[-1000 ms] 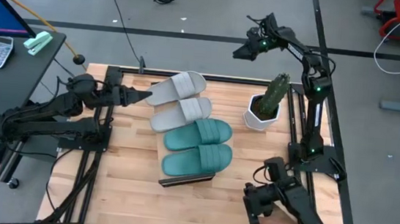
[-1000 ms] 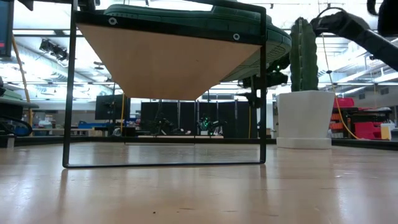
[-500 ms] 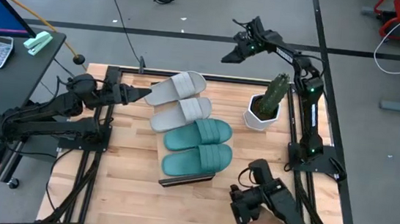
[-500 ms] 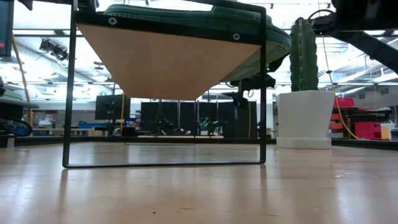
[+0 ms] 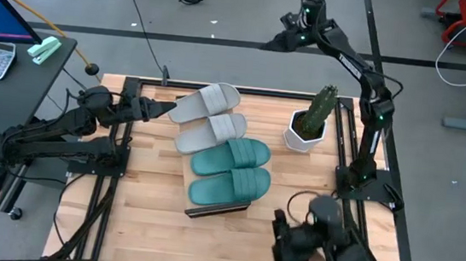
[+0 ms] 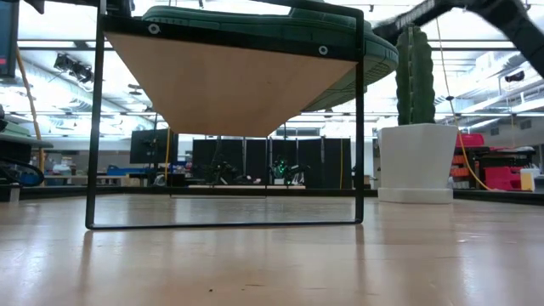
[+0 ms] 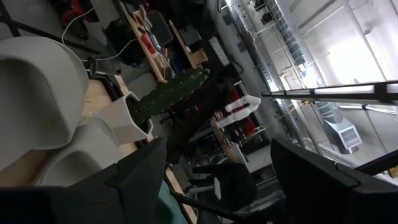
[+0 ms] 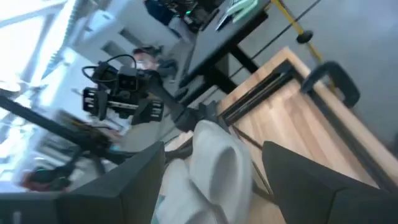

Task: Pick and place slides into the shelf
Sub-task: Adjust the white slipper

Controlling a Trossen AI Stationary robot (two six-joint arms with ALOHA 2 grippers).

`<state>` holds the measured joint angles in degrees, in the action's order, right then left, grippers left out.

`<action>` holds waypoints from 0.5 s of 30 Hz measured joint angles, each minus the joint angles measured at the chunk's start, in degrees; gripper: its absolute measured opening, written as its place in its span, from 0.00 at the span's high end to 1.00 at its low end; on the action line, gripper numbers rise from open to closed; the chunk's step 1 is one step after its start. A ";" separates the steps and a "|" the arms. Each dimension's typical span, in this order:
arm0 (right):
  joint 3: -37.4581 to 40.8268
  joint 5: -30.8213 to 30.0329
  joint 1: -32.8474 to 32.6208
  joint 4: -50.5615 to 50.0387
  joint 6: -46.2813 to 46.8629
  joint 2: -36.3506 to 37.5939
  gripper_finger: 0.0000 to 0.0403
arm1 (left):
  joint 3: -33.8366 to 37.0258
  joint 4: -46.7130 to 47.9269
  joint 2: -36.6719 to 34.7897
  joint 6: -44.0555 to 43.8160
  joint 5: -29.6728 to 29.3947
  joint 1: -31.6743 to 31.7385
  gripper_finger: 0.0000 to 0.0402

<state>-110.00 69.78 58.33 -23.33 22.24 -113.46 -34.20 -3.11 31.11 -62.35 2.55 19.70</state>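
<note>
Two pale grey slides point(image 5: 213, 101) point(image 5: 212, 132) and two teal slides point(image 5: 235, 155) point(image 5: 229, 186) lie sole down, side by side, on the shelf point(image 5: 218, 209), a light wood board on a dark frame point(image 6: 358, 127). My left gripper point(image 5: 171, 110) hangs level at the table's left, open, pointing at the grey slides point(image 7: 37, 93) and apart from them. My right gripper point(image 5: 267, 45) is high beyond the table's far edge, open with nothing between its fingers, pointing nearly level to the left, the grey slides low in its view.
A cactus in a white pot point(image 5: 309, 125) stands at the far right, right of the shelf. A dark device point(image 5: 312, 241) with a person's hand at it sits at the near right corner. Bare slatted tabletop point(image 5: 147, 216) lies near and left of the shelf.
My right gripper has risen and drawn farther out beyond the table's far edge, rolling as it went, and has left the low view, where only its arm shows. The dark device at the near right has shifted toward the near edge and left. The slides have not moved.
</note>
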 joint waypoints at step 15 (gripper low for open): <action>-23.96 -28.18 -12.35 -20.87 -5.86 -3.64 0.35 | 0.00 -0.05 -0.02 0.05 0.18 0.00 0.27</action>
<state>-133.96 41.60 45.98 -44.20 16.37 -117.10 -34.20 -3.16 31.09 -62.30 2.73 19.70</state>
